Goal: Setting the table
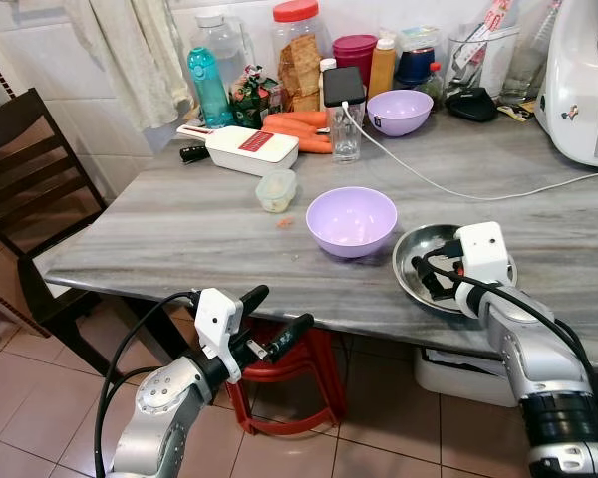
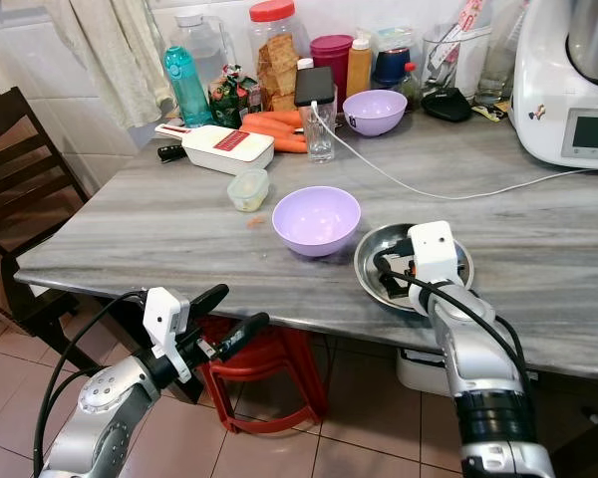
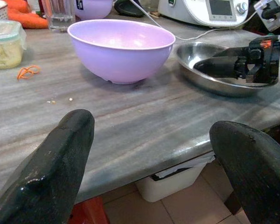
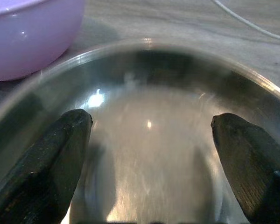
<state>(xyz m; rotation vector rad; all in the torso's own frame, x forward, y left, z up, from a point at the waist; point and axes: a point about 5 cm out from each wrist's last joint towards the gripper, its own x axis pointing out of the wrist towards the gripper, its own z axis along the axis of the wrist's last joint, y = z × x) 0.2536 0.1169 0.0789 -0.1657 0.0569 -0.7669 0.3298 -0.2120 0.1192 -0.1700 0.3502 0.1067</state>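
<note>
So the steel plate (image 1: pixel 411 261) sits right at the front edge of the grey marble-look table (image 1: pixel 179 229), toward its right end, just beside the lavender bowl (image 1: pixel 351 220), which is a bit further in from that edge. It's a round shallow dish, so no real long axis, just lying flat and open side up. A good chunk of it is hidden behind the right gripper (image 1: pixel 426 271) and the white wrist block, so I can't tell if the near rim overhangs the edge. That gripper is low over the plate's inside with its fingers spread wide, nothing pinched; the wrist view has one finger (image 4: pixel 46 158) on each side of the shiny basin, but it's blurry enough that I can't say whether the tips touch the metal. The left gripper (image 1: pixel 279 314) hangs in front of the table's front edge, a little above the top, jaws also spread and empty. Along the back edge there's a second lavender bowl (image 1: pixel 399 112), carrots (image 1: pixel 299 124), a drinking glass (image 1: pixel 346 134) and a white appliance (image 1: pixel 583 90) cut off at the right corner.
</note>
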